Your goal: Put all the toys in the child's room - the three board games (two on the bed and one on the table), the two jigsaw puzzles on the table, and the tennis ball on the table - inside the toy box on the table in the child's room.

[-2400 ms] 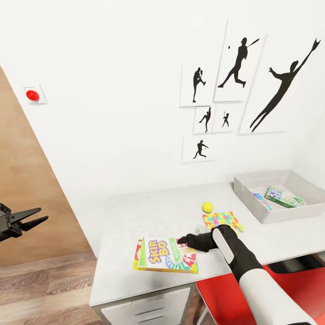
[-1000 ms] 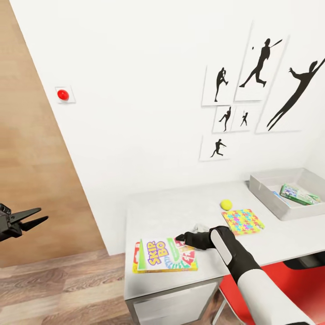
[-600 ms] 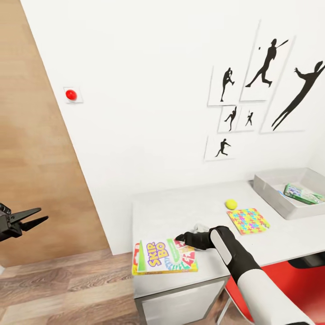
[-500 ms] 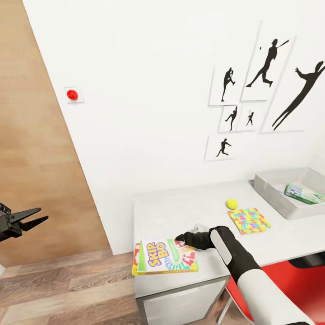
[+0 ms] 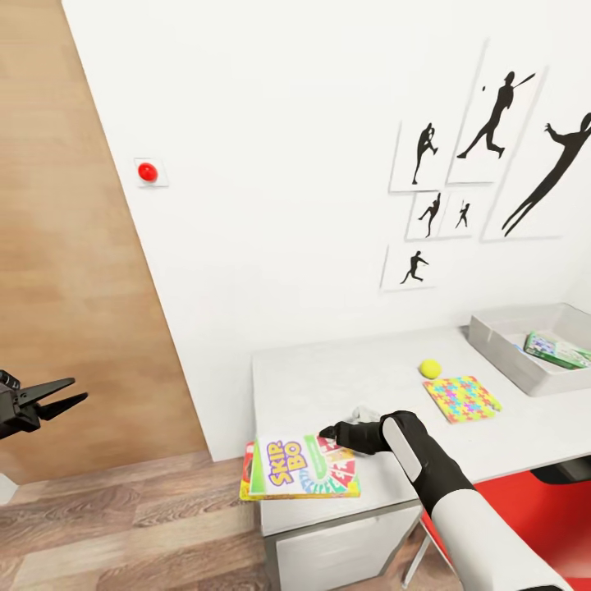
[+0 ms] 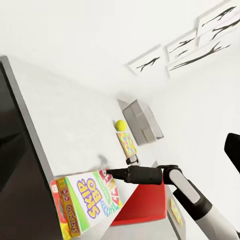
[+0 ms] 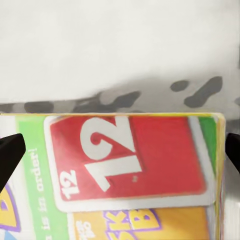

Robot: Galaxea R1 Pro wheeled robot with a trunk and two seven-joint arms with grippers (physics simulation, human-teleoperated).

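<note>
One board game (image 5: 300,467) gripped by my right tool (image 5: 328,433), long axis along the worktop (image 5: 345,377) front.
It overhangs the worktop's left end; my left tool (image 5: 61,396) gapes empty.

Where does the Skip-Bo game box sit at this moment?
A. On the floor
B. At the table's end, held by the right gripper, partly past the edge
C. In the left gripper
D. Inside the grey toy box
B: the Skip-Bo box is held by the right gripper at the table end, its far side overhanging the wooden floor.
</note>
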